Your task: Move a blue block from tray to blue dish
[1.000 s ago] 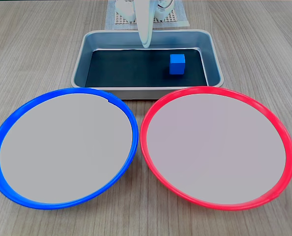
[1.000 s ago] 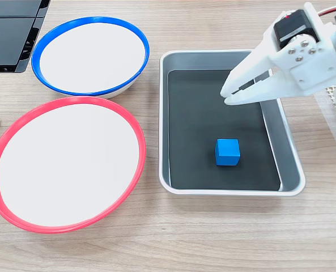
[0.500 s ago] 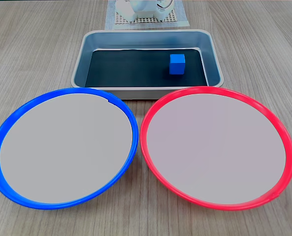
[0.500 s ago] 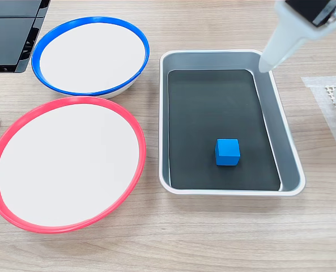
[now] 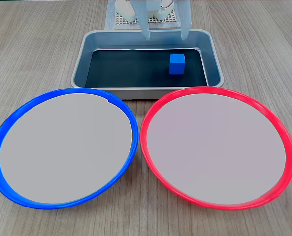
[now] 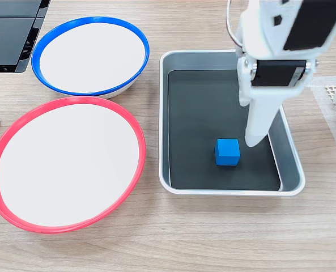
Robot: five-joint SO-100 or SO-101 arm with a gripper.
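Resting on the black base of the tray (image 5: 212, 54), the blue block (image 5: 177, 64) is seen near the right end in one fixed view and toward the near end (image 6: 228, 152) in the other. The pincer (image 5: 165, 35) is held spread wide above the tray's far wall, one finger (image 5: 146, 27) left of the block and the other right; nothing is gripped. A white finger tip (image 6: 252, 136) is seen just beside the block. The blue dish (image 5: 17, 115) and a red-rimmed plate (image 5: 278, 128) are set on the wooden table (image 5: 32, 44), well apart from the block.
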